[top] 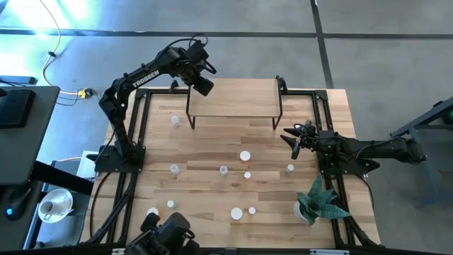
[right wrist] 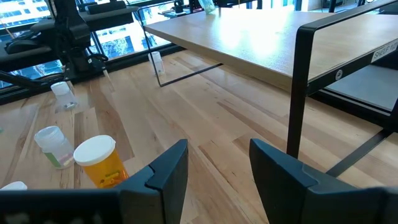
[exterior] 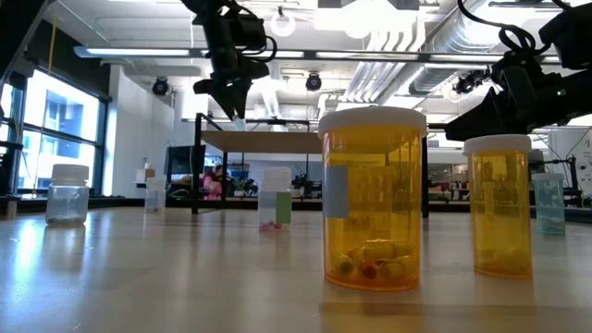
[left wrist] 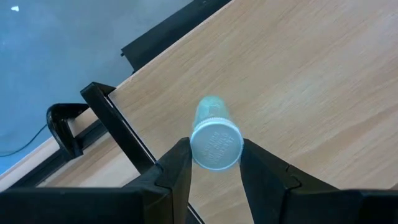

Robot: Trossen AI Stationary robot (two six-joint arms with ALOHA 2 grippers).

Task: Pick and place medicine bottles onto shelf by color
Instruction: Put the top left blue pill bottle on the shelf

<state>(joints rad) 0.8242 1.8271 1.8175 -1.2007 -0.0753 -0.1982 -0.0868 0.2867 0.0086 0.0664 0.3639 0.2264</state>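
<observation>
A: Where is the bottle now?

B: The left gripper (left wrist: 214, 171) is clamped on a pale bottle (left wrist: 214, 138), above the shelf (top: 233, 99) near its 9 o'clock end.

A: What could go wrong?

B: I think it may tip on release and roll off that near edge.

A: And the right gripper (right wrist: 217, 165)?

B: Fingers apart, empty, waiting at 3 o'clock of the table.

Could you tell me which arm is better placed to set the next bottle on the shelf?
Left. Its gripper already holds a pale bottle right above the shelf, while the right gripper is open, empty, beside it.
</observation>
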